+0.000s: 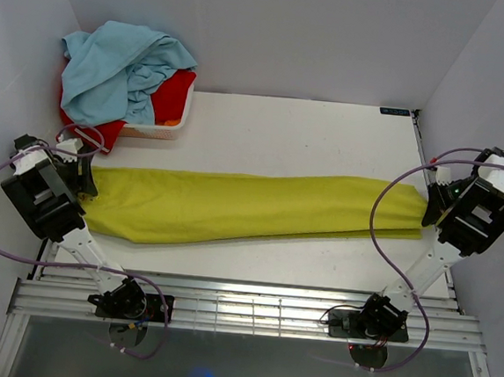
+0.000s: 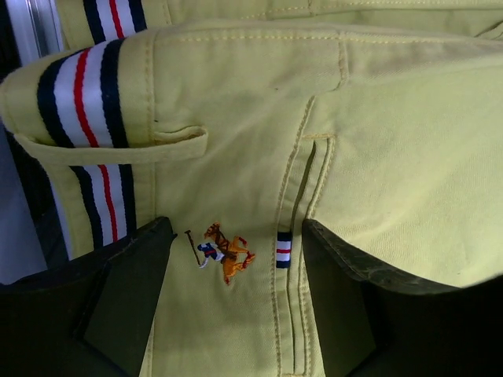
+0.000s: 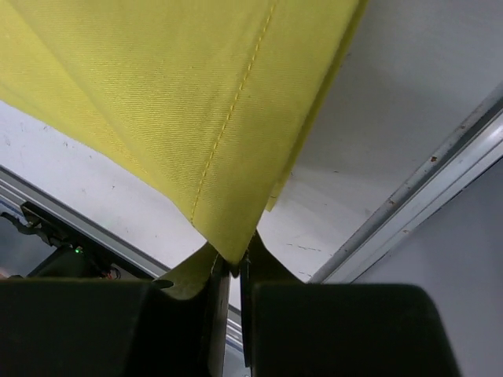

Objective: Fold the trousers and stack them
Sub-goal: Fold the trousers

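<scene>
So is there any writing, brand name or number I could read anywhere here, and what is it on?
No legible words or numbers anywhere.
Trousers: embroidered horse-and-rider emblem and striped tab, no lettering.
Table: dark sticker at far edge, too small to read.

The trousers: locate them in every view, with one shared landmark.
Top external: the trousers stretch across the table, left to right.
Left wrist: waistband end fills the frame, under the open left gripper.
Right wrist: leg end, upper left, pinched by the right gripper.
Landmark: the table, top and right wrist views only.
</scene>
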`<state>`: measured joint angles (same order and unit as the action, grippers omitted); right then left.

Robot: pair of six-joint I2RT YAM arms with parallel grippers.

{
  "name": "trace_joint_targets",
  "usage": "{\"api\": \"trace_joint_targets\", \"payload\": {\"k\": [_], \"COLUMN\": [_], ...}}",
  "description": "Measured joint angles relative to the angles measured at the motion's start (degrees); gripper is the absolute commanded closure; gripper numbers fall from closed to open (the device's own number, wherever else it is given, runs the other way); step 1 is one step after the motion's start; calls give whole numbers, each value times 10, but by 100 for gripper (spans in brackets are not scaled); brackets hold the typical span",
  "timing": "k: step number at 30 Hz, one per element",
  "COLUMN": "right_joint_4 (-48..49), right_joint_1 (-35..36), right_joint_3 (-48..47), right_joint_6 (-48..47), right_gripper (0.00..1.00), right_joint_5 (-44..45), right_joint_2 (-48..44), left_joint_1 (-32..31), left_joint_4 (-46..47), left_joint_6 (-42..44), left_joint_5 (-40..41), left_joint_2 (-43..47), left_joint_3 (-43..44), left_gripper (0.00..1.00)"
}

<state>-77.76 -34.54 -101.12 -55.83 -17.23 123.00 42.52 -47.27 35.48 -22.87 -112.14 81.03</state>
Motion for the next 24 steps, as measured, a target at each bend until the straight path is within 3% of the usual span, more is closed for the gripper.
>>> {"api": "trace_joint_targets", "payload": {"k": [4, 9, 10, 13, 15, 24], "right_joint_4": [-17, 26, 40, 43, 65, 147], "right_joint_1": [1, 20, 22, 22, 21, 48], "right_joint_3": [-43, 22, 37, 47, 47, 79], "right_joint_6": [17, 23, 29, 33, 37, 29], "right_gripper": [92, 61, 49, 45, 35, 37], "right_joint_5": [10, 46, 55, 77, 88, 24], "right_joint_2": [42, 44, 44, 30, 22, -97], "left_joint_1": [-1, -2, -1, -1, -1, -11], "left_joint_4": [0, -8, -12, -38, -55, -97], "left_joint_6": [-6, -2, 1, 10, 17, 64], "left_joint_5": [2, -12, -17, -35, -49, -95], "left_joint_2": [-3, -10, -10, -10, -9, 37], "left_joint_3": [7, 22, 27, 56, 84, 102], "left_gripper": [20, 13, 12, 12, 12, 16]}}
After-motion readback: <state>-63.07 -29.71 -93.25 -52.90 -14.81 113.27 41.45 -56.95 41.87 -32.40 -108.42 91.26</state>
